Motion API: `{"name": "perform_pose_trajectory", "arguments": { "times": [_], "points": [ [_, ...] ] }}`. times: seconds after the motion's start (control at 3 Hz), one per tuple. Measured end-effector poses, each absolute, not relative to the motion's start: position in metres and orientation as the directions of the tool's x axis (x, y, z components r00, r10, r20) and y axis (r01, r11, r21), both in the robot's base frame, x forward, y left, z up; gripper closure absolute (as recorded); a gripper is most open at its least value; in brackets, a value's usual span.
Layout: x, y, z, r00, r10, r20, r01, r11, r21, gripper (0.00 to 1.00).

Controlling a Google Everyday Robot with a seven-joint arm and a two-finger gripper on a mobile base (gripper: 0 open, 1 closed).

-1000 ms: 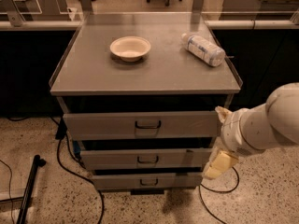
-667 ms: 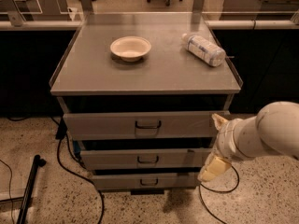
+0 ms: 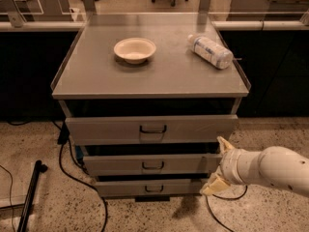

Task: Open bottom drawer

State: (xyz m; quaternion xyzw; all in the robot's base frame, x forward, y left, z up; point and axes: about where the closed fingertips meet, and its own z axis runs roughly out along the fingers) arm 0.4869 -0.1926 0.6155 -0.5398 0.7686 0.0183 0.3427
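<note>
Gripper: The robot's gripper [image 3: 218, 166] hangs at about 4 o'clock in the frame, just off the right-hand end of the drawer stack. Its two pale fingers [image 3: 224, 145] are spread apart and hold nothing; one tip points up towards the middle drawer's corner, the other down at the lowest front's level.
Arm: The white arm [image 3: 275, 170] reaches in from the 3 o'clock edge, low to the floor, a height that suits work on the lowest drawer rather than the two above.
Bottom drawer: The bottom drawer [image 3: 123, 188] sits at 6 o'clock, the narrowest front, tucked beneath the middle drawer [image 3: 116, 165] and the top drawer [image 3: 106, 128]. It looks pushed in, though the steep angle makes it hard to say whether it is fully home.
Handle: Its small dark pull handle [image 3: 154, 188] lies at the centre of the front, roughly 8 o'clock from the gripper and well apart from it, untouched.
Why spread: The parted fingers probably stand ready to close round that pull, the only purchase the flat front offers.
Next move: On this reading the gripper must travel along the front and line up on the handle before any pulling; the task looks barely begun.
Cabinet top: A pale bowl [image 3: 135, 50] at 11 o'clock and a plastic bottle [image 3: 210, 51] lying on its side at 1 o'clock rest on the grey cabinet top [image 3: 159, 79]; a jerky pull could set the bottle rolling.
Floor: Dark cables [image 3: 67, 168] trail at 8 o'clock of the cabinet.
</note>
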Motion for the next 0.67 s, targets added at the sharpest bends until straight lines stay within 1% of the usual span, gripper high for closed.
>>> {"name": "perform_pose_trajectory", "arguments": {
  "times": [0.33,0.67],
  "points": [
    [0.487,-0.193,0.616,-0.182,-0.817,-0.547,-0.842,0.416,-0.342,0.00],
    [0.477,-0.185,0.595,-0.170,-0.791,-0.587,-0.859,0.411,-0.305,0.00]
  ]
}}
